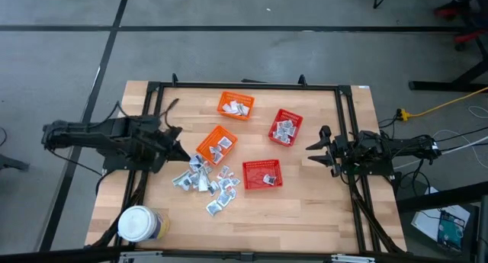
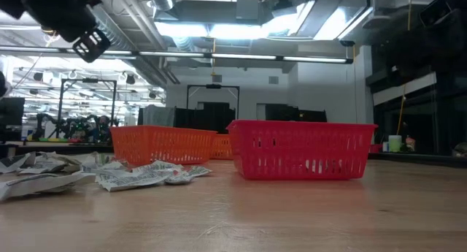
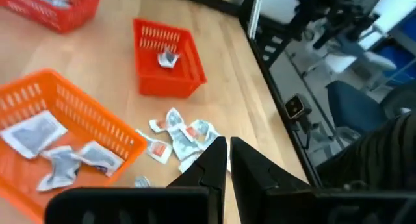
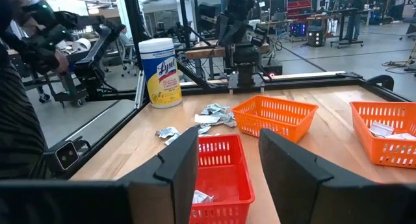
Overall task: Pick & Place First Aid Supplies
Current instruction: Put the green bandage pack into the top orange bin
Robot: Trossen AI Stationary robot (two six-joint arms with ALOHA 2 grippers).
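Two end effectors work over a wooden table [image 1: 305,210]. Left end effector [image 3: 227,160] has its fingers pressed together, holding nothing, hovering well above the table by the edge of the loose pile of first aid supplies [image 1: 204,181]; an orange basket [image 1: 217,144] holding a few sachets sits just beside it. Right end effector [image 4: 227,162] stands open and empty, apart from the pile, with a red basket [image 1: 261,174] between them. Both arms reach in from opposite table edges. A white-lidded jar [image 1: 138,223] stands in front and to the left of the pile.
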